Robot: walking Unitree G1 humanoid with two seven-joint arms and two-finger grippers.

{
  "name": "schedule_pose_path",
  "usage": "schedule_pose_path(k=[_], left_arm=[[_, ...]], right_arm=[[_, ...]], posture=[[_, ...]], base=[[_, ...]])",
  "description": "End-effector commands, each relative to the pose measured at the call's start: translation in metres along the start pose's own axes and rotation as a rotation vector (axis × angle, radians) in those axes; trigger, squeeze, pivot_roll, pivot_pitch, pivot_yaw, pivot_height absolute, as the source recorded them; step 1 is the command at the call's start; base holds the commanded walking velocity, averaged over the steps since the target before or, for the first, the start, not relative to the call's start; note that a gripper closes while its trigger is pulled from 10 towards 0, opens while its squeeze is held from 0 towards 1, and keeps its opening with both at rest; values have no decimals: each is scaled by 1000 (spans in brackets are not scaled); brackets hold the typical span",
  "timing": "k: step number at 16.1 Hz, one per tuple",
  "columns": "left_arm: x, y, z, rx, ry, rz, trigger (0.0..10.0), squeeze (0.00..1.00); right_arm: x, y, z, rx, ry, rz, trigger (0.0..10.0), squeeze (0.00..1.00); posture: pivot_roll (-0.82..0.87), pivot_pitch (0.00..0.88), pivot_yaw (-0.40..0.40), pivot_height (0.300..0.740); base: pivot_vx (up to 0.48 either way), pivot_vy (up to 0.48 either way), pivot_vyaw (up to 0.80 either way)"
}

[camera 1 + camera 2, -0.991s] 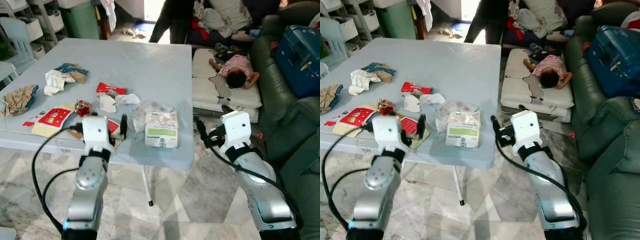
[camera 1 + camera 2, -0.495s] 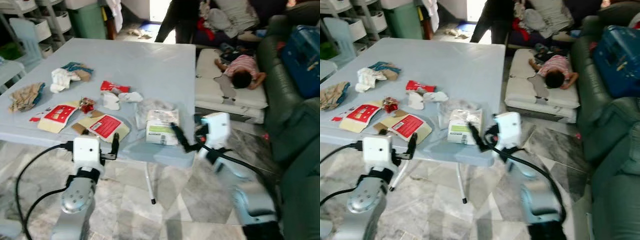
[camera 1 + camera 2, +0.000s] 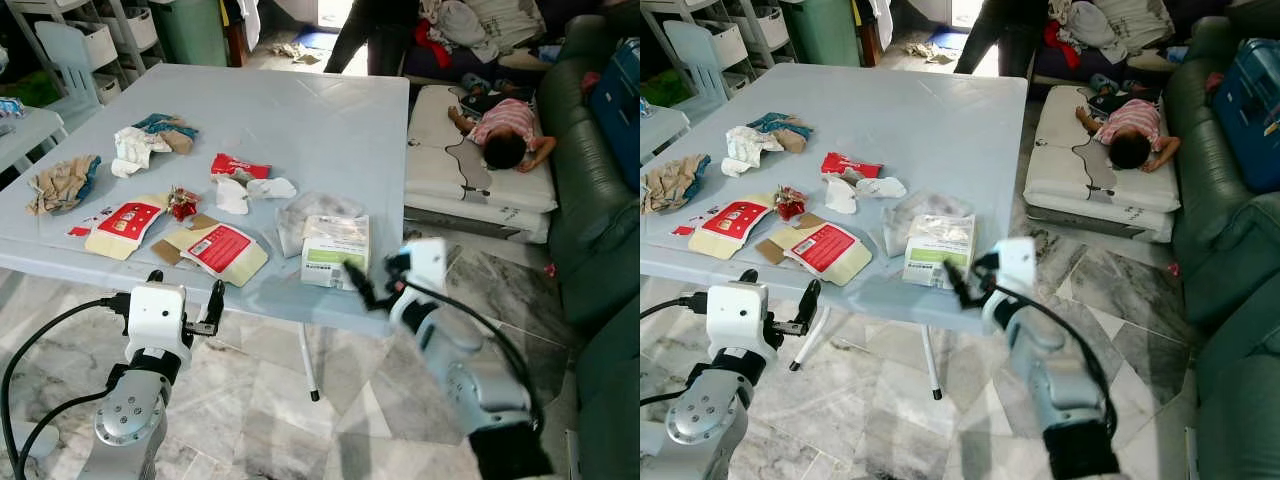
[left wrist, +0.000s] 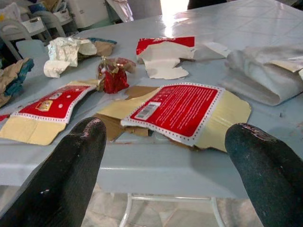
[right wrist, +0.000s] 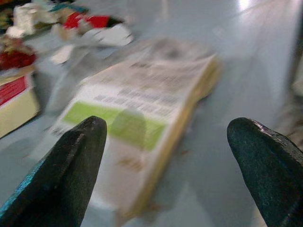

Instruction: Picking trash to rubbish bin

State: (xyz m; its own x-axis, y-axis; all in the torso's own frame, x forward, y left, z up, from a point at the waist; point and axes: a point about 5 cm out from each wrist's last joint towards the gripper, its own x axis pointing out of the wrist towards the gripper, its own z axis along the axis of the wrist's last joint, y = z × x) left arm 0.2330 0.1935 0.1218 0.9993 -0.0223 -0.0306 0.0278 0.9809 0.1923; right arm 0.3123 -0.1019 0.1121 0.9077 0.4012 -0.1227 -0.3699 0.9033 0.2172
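Trash lies on the pale blue table [image 3: 300, 110]: a white packet with a green label [image 3: 333, 250], a clear plastic bag [image 3: 305, 213], two flattened red-and-cream cartons [image 3: 222, 250] [image 3: 122, 222], a red wrapper [image 3: 238, 167], torn white paper [image 3: 235, 195], a red foil ball [image 3: 182, 203] and crumpled tissues [image 3: 140, 145]. My left gripper [image 3: 187, 290] is open, just in front of the table's front edge, facing the nearer carton [image 4: 182, 111]. My right gripper [image 5: 165, 165] is open at the front edge, with the white packet [image 5: 142, 118] straight ahead between its fingers, untouched.
A person lies on a white mattress [image 3: 480, 175] on the floor right of the table. A green sofa [image 3: 590, 200] stands beyond, and a person stands at the back [image 3: 375, 30]. Shelves and a chair [image 3: 70, 60] are at the back left. Marble floor [image 3: 300, 420] lies below.
The camera shifted. My right gripper swung left from beside the table to the white packet. My left gripper drew back from the table edge by the carton to in front of it.
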Motion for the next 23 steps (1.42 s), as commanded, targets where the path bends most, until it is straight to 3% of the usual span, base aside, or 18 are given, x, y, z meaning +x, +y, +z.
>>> schedule_pose_path(k=[1, 3, 6, 11, 13, 14, 23], left_arm=[[-1, 0, 3, 8, -2, -15, 10000, 0], [1, 1, 6, 7, -6, -19, 10000, 0], [5, 0, 9, -1, -19, -19, 10000, 0], [14, -8, 14, -33, -34, -61, 10000, 0], [16, -12, 15, -42, -35, -73, 10000, 0], [16, -13, 14, -45, -35, -76, 10000, 0], [20, -12, 13, -65, -30, -76, 10000, 0]], right_arm=[[2, 0, 3, -23, -11, -11, 10000, 0], [5, 5, -2, 61, 14, 14, 10000, 0], [8, 15, -7, 114, 37, 70, 10000, 0], [18, 26, -19, 94, 136, 95, 10000, 0], [21, 29, -22, 129, 174, 101, 10000, 0], [21, 30, -23, 134, 187, 109, 0, 0], [28, 42, -26, 215, 201, 162, 0, 0]], posture=[[98, 112, -6, 740], [103, 112, -3, 740], [105, 112, 2, 740], [98, 106, 2, 740], [94, 104, 3, 740], [93, 102, 4, 740], [93, 93, 3, 740]], base=[[0, 0, 0], [0, 0, 0], [0, 0, 0], [0, 0, 0], [0, 0, 0], [0, 0, 0], [0, 0, 0]])
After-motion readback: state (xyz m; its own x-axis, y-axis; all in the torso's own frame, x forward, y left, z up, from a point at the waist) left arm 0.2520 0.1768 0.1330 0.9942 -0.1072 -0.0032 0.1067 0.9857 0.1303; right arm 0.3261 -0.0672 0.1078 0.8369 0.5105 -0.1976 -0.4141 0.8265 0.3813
